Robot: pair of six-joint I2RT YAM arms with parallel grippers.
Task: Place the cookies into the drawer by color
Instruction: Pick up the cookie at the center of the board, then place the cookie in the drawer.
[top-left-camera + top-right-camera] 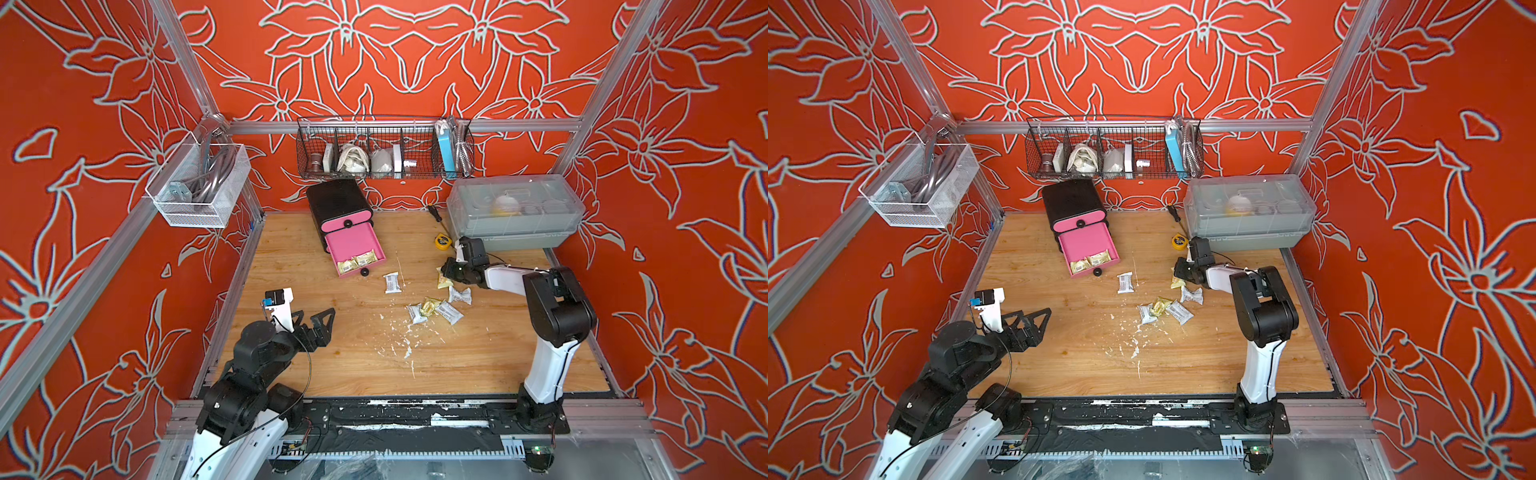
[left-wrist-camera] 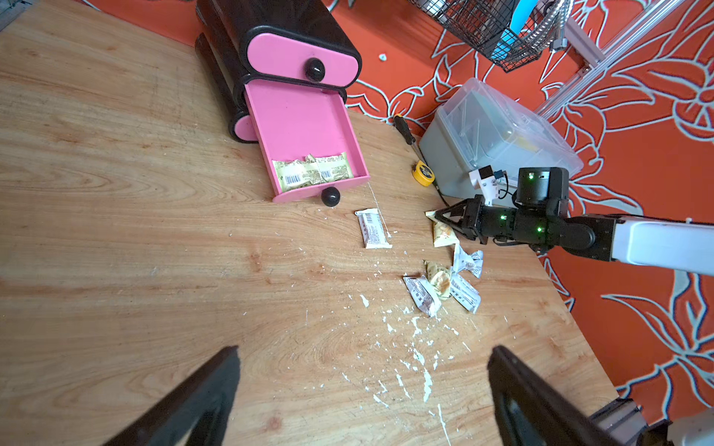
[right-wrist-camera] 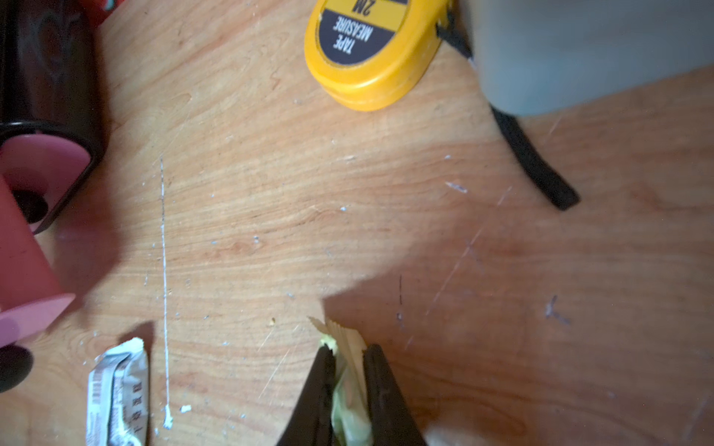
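In both top views: right gripper (image 1: 444, 277) held out low and angled down over the table, clamped on a yellow packet (image 1: 444, 284). Open middle drawer (image 1: 353, 245) well off its tips, two stored packets (image 1: 357, 262) inside. Left gripper (image 1: 314, 319) raised, spread wide, empty.

Left wrist view: white packet (image 2: 373, 231) ahead of the spread fingers.

Right wrist view: crimped yellow end pinched between near-shut jaws, tape measure (image 3: 371, 58) beyond the tips.

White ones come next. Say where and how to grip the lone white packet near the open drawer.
Probably grip the white packet across its narrow middle, from straight above: it lies flat on the table, both long sides free, apart from the other packets.
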